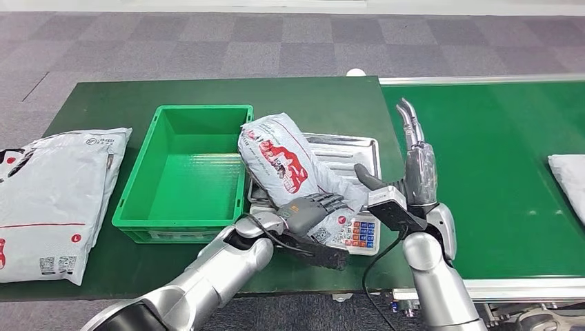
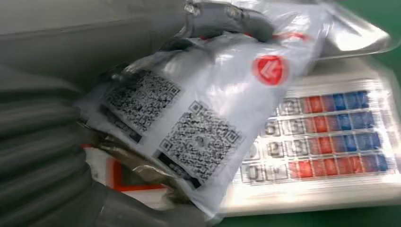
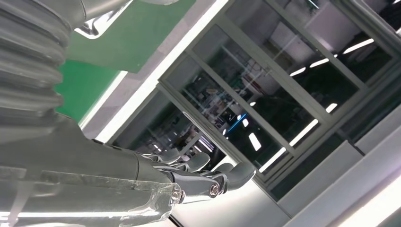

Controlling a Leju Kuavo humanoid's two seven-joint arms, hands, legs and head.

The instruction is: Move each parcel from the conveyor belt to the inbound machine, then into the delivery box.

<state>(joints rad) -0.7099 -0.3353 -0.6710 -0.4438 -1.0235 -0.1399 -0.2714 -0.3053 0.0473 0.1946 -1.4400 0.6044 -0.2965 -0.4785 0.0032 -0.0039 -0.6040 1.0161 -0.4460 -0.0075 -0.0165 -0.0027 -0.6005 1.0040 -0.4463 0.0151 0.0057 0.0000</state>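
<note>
Head view: the left hand (image 1: 312,209) grips the near end of a grey parcel (image 1: 290,165) lying on the scale (image 1: 359,231). The parcel's long axis tilts away and left, its far end touching the green bin (image 1: 186,172) just beside it. The right hand (image 1: 414,155) stands upright nearby, fingers straight, holding nothing.

Left wrist view: the codes and red logo on the parcel (image 2: 208,118), above the scale's keypad (image 2: 321,137).

Right wrist view: the right hand (image 3: 189,177) empty against windows.

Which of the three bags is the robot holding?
The parcel with the red picture, leaning on the scale beside the green box. The left hand grips it; the others lie flat, untouched.
</note>
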